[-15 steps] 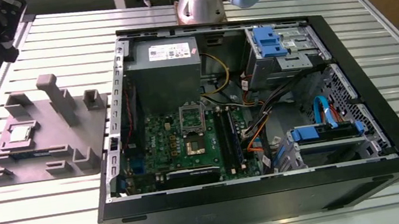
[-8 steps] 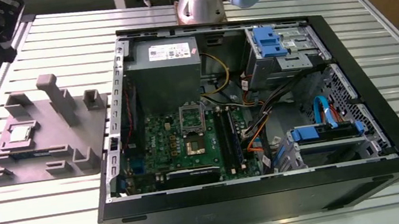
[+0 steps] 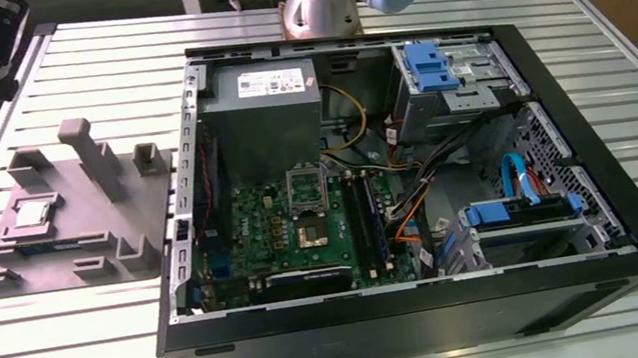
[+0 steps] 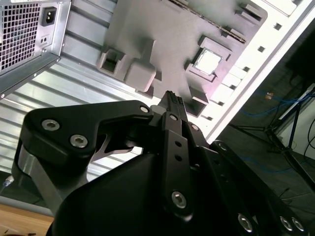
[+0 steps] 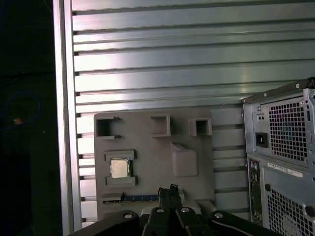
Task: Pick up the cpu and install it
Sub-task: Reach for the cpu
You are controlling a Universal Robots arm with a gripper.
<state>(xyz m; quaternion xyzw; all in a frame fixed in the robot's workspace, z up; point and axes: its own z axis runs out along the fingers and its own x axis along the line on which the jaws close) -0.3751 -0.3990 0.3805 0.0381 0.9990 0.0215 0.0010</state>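
Hovering above the grey tray (image 5: 147, 152), the gripper (image 5: 170, 188) — tips pressed together, empty — would best open and centre squarely over the cpu (image 5: 119, 168).

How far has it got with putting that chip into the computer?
Nothing looks done yet. The cpu lies in its pocket on the grey tray, untouched. The end effector hangs above the tray, apart from the cpu. Lifting it and seating it in the motherboard socket are not yet done.
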